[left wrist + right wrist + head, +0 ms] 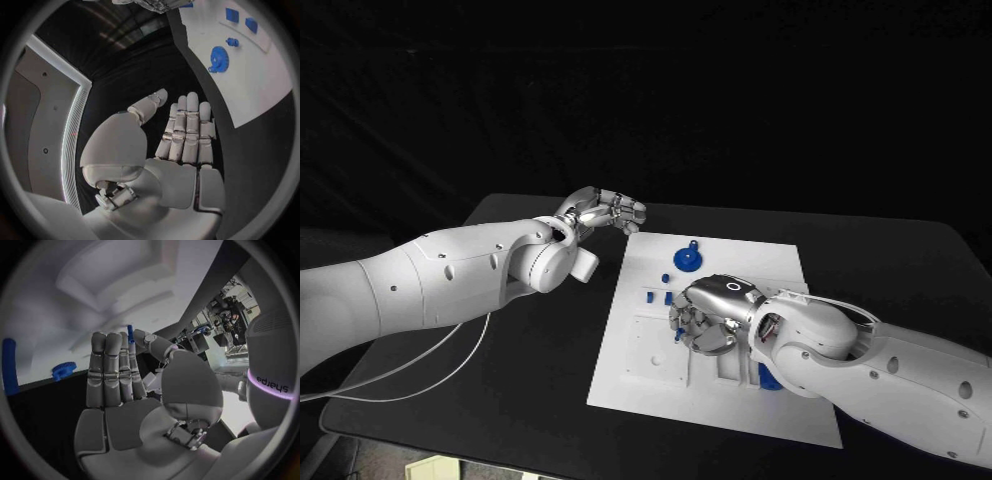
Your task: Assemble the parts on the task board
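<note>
The right hand (708, 318) pinches a blue peg (130, 333) over the board (776, 410), apparently to seat it; the left hand (602, 213), fingers partly curled and empty, waits off-board above the bench (516, 400)

Glossy white arm shells with small dark screws, thin white cable, silver segmented left hand (600, 213), right hand (711, 310)

Robotics lab; black table (516, 330), white task board (776, 260), dark backdrop
</note>
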Robot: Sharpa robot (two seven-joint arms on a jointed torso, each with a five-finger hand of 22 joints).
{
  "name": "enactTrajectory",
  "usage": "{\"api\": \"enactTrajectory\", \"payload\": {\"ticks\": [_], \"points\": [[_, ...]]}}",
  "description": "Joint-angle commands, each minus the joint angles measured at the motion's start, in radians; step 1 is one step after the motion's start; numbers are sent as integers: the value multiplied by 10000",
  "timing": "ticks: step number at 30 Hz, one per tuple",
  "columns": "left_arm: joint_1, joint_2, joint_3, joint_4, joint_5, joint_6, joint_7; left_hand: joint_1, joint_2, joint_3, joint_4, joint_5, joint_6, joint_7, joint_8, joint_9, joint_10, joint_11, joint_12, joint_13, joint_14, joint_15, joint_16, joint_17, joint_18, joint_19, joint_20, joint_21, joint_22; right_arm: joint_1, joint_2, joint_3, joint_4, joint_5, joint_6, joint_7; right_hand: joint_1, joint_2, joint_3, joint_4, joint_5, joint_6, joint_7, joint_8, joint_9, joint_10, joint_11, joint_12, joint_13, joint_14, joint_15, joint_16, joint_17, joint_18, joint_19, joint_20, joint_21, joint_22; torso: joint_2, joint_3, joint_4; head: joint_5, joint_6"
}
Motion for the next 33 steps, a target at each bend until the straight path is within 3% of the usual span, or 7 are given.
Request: {"api": "enactTrajectory", "payload": {"ticks": [1, 21, 33], "points": [[9, 1, 9, 11, 63, 90, 70, -101, 18, -40, 33, 28, -94, 16, 8, -18, -40, 23, -47, -17, 57, 38, -42, 16, 82, -6, 36, -69, 14, -37, 3, -45, -12, -119, 256, 10, -4, 120, 9, -59, -16, 56, -23, 62, 1, -18, 27, -52, 8, -8, -21, 22, -14, 134, 18, -71, 14, 15, -1, -3, 0, 8, -11], [10, -16, 8, -39, 63, 92, -9, -128, 5, -49, 37, 30, -129, 26, -1, -30, -48, 29, -63, -20, 59, 40, -81, 56, 83, -9, 37, -79, 26, -45, -2, -80, 53, -82, 266, 17, -17, 134, 3, -65, -10, 53, -22, 57, 16, -19, 29, -61, 27, -9, -19, 21, -19, 134, 15, -67, 10, 17, 3, 1, 8, 32, -65], [12, -12, 8, -31, 62, 101, -24, -138, 3, -50, 41, 31, -139, 29, -2, -33, -52, 31, -70, -22, 59, 41, -98, 74, 83, -11, 39, -84, 30, -44, 126, -152, -9, -359, 644, -225, -23, 129, 0, -74, 7, 50, -21, 52, 26, -23, 30, -69, 39, -10, -18, 20, -23, 134, 12, -65, 7, 18, 3, -2, 4, 30, -82]]}}
